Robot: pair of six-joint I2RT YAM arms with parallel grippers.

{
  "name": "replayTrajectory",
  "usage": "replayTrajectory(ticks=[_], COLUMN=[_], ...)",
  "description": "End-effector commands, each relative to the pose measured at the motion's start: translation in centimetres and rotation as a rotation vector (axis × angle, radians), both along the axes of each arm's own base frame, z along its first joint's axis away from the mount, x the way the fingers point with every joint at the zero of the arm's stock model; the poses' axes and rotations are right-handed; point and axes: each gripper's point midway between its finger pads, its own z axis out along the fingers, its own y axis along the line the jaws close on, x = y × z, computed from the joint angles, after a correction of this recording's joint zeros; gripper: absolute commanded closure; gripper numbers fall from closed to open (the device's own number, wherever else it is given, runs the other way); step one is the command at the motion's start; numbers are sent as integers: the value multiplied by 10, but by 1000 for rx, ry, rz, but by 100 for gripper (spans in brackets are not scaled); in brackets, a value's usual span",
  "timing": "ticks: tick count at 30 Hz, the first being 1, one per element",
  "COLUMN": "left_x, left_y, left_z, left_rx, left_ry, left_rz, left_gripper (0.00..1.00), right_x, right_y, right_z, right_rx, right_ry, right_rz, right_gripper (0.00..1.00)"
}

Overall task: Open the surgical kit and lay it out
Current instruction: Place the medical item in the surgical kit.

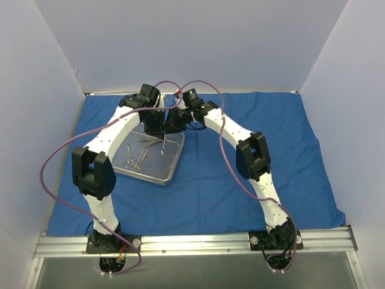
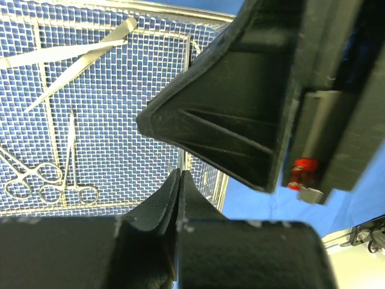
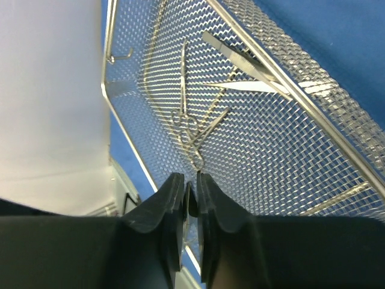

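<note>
Bolted to the metal rail [image 1: 192, 244] at the table's near edge, both arms reach forward over the blue cloth [image 1: 252, 174], which lies spread flat on the table. Left of middle on the cloth sits the mesh tray [image 1: 146, 178], with several thin ring-handled tools [image 1: 135, 158] lying inside. Both grippers hang close together over the tray's far end. The left gripper [image 2: 180, 174] has its fingers pressed together on nothing. The right gripper [image 3: 191, 177] has its fingers almost together, holding nothing.
</note>
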Motion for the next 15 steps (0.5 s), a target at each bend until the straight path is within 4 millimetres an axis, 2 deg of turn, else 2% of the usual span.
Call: replayTrajectory(ticks=[1,3,4,7,9,10,12,13,14,15], left_x=[14,15,15,19,24,25,26,26,25,26], left_y=[-10,-10,-8,2,16,23,42,48,54,63], left_z=[35,36,37,44,54,57,64,65,70,65], left_rx=[-58,-58,-57,-73,-91,-100,-110,-112,-122,-125], left_ry=[-98,-98,-99,-120,-143,-153,-170,-172,-180,-177], left_rz=[-5,-4,3,31,82,97,144,161,173,195], left_gripper=[98,97,85,75,58,54,52,51,49,48], right_x=[0,1,7,15,23,32,44,51,68,77], right_y=[6,5,2,-4,-11,-22,-35,-44,-66,-80], right_z=[20,20,26,30,34,39,44,53,58,73], right_rx=[40,41,59,76,83,105,156,219,254,298], right_ry=[-26,-26,-46,-49,-63,-80,-62,-117,-132,-147], right_rz=[17,7,-8,-33,-55,-87,-162,-196,-258,-315], right_gripper=[94,100,100,100,100,100,100,100,100,100])
